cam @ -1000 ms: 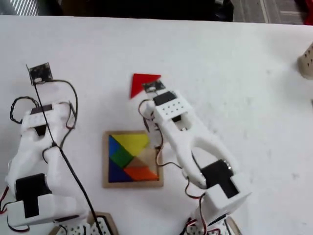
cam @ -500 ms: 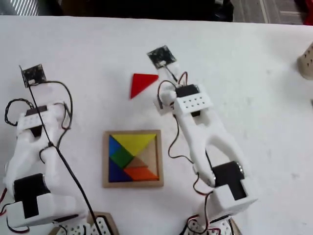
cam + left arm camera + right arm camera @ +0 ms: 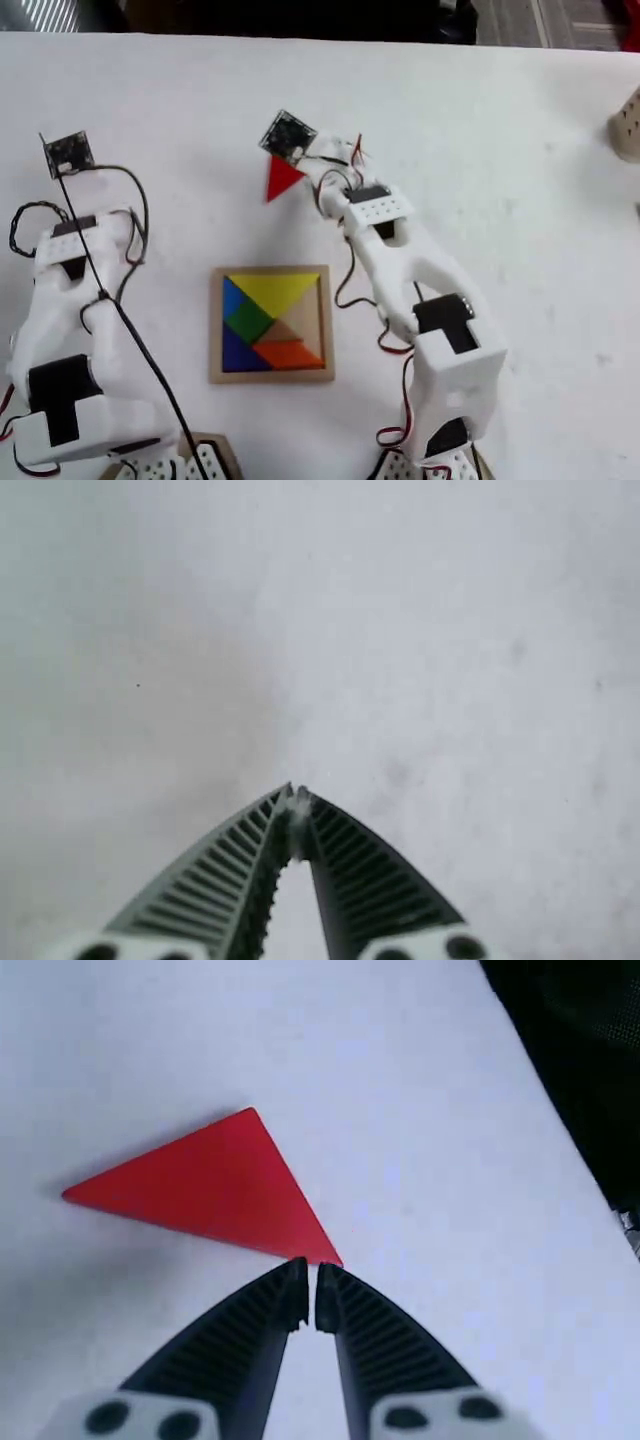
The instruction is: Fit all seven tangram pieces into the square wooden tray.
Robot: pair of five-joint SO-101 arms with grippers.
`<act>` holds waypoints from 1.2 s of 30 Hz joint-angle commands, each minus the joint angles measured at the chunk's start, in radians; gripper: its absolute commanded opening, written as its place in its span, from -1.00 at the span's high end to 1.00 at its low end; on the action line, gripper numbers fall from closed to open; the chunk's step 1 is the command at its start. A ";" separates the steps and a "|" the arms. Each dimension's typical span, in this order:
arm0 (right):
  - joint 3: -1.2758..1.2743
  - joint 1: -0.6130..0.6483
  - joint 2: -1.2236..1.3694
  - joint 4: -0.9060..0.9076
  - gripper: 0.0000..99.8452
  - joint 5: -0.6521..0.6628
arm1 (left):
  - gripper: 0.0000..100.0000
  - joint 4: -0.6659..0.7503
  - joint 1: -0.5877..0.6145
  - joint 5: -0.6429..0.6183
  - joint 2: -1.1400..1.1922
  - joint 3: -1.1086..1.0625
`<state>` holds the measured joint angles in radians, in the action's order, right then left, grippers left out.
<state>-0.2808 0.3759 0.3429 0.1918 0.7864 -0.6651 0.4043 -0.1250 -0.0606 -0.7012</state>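
red triangle (image 3: 205,1190) outside the tray (image 3: 215,325)

the red triangle lay flat on the white table (image 3: 500,150), apart from the tray, which held several coloured pieces (image 3: 265,290). the right gripper (image 3: 308,1298) was at one corner of the triangle, fingers nearly together, gripping nothing. the left gripper (image 3: 296,810), fingers closed and empty, hung over bare table.

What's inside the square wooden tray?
Tangram pieces, yellow, blue, green and orange, lie flat in the tray; a tan patch could be a piece or bare floor. Nothing covers them.
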 commanded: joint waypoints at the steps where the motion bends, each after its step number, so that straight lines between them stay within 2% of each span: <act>1: 0.025 0.010 0.007 -0.113 0.96 0.015 | 0.95 0.014 0.008 0.005 -0.015 0.032; 5: 0.015 0.021 0.013 -0.105 0.96 0.014 | 0.95 0.014 0.008 0.005 -0.015 0.034; 12: -0.015 0.108 -0.073 0.027 0.96 -0.020 | 0.95 0.015 0.008 0.005 -0.015 0.034; 20: 0.103 0.157 -0.007 0.024 0.97 -0.560 | 0.95 0.015 0.008 0.005 -0.015 0.032; 23: 0.236 0.159 0.105 0.085 0.97 -0.635 | 0.95 0.015 0.008 0.005 -0.015 0.029; 25: 0.361 0.157 0.199 0.166 0.97 -0.637 | 0.95 0.015 0.008 0.005 -0.015 0.029; 31: 0.792 0.156 0.463 0.576 0.97 -0.634 | 0.95 0.014 0.008 0.005 -0.015 0.028; 36: 1.053 0.151 0.584 0.877 0.97 -0.632 | 0.95 0.014 0.008 0.005 -0.015 0.028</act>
<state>0.5662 0.5217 0.8692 0.8286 0.1557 -0.6651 0.4043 -0.1250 -0.0606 -0.7012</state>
